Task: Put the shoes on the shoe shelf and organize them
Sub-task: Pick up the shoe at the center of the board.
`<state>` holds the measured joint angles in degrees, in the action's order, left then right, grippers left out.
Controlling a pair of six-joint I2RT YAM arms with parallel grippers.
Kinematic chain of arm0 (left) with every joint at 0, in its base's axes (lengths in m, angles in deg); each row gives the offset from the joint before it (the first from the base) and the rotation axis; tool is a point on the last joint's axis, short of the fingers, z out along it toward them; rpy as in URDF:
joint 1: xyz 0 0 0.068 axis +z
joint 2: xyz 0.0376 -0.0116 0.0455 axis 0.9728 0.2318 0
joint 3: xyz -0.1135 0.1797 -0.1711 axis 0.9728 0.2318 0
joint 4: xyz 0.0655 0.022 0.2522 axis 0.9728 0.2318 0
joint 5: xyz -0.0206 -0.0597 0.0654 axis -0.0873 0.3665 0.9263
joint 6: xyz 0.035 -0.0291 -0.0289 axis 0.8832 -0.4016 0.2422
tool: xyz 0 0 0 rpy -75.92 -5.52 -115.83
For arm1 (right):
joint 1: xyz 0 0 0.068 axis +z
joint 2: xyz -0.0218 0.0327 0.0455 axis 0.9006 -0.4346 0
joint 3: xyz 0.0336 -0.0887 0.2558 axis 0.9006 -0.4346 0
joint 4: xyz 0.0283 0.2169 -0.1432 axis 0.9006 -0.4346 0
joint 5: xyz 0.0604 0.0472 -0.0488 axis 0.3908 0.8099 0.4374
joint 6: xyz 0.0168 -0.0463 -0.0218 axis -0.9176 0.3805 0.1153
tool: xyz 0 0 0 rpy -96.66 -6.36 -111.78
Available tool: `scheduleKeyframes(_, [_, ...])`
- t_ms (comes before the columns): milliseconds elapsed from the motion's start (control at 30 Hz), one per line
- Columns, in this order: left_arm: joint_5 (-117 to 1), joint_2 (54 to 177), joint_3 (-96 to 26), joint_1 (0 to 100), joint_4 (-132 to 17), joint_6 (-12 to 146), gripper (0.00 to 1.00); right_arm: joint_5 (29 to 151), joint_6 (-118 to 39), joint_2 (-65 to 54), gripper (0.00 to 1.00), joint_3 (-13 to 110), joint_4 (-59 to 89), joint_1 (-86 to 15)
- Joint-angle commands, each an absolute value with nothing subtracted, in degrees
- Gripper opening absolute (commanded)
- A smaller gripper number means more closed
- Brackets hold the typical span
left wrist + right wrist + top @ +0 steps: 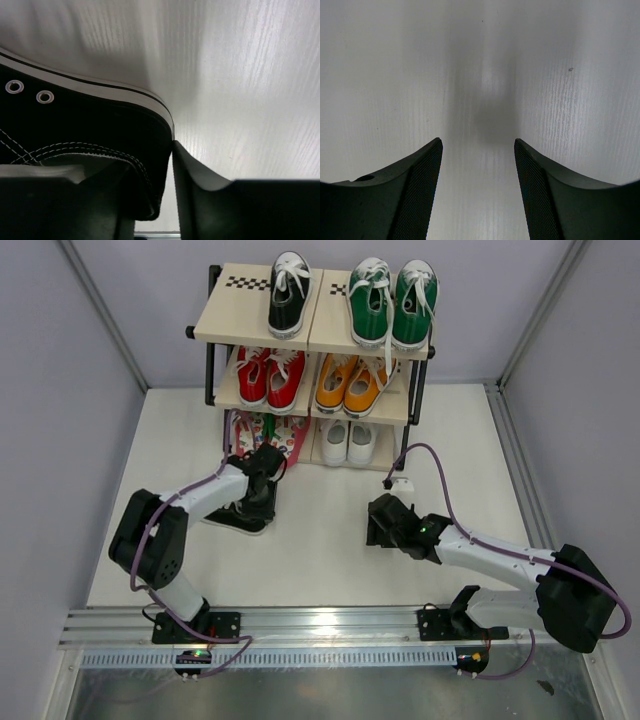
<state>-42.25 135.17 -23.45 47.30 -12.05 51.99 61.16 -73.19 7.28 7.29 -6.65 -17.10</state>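
Observation:
One black white-laced sneaker lies on the white table in front of the shoe shelf. My left gripper stands over its heel. In the left wrist view one finger sits inside the black sneaker and the other finger presses the outside of the heel, so my left gripper is shut on the heel wall. Its mate stands on the top tier beside the green sneakers. The pink flip-flops and small white shoes sit on the bottom tier. My right gripper hangs open over bare table.
Red shoes and orange shoes fill the middle tier. A white camera mount with a purple cable is part of the right arm. Grey walls close in both sides, and an aluminium rail runs along the near edge.

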Motion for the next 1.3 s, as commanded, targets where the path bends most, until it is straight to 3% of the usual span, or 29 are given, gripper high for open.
scheduleKeyframes(0, [-39.8,136.0,-23.1,46.1,-11.3,52.6,0.28,60.0,-73.3,7.3,0.64,9.3,-5.1,-17.0])
scheduleKeyframes(167, [-39.2,134.7,-24.1,46.0,-9.9,52.1,0.01,60.0,-73.2,7.6,0.64,9.2,-5.1,-17.1])
scheduleKeyframes(500, [-34.7,124.4,-37.2,46.0,2.1,57.1,0.0,60.1,-71.6,6.9,0.64,10.6,-5.4,-17.0])
scheduleKeyframes(733, [-32.1,117.3,-50.1,46.1,6.8,69.0,0.0,60.9,-68.9,4.8,0.64,14.2,-5.3,-17.1])
scheduleKeyframes(1033, [-35.9,104.8,-51.4,46.1,-8.8,103.5,0.0,62.4,-64.3,0.5,0.64,21.2,-5.9,-17.1])
scheduleKeyframes(1267, [-44.9,110.1,-61.8,46.1,-7.1,125.7,0.0,63.7,-62.9,-0.3,0.64,25.1,-7.3,-17.1])
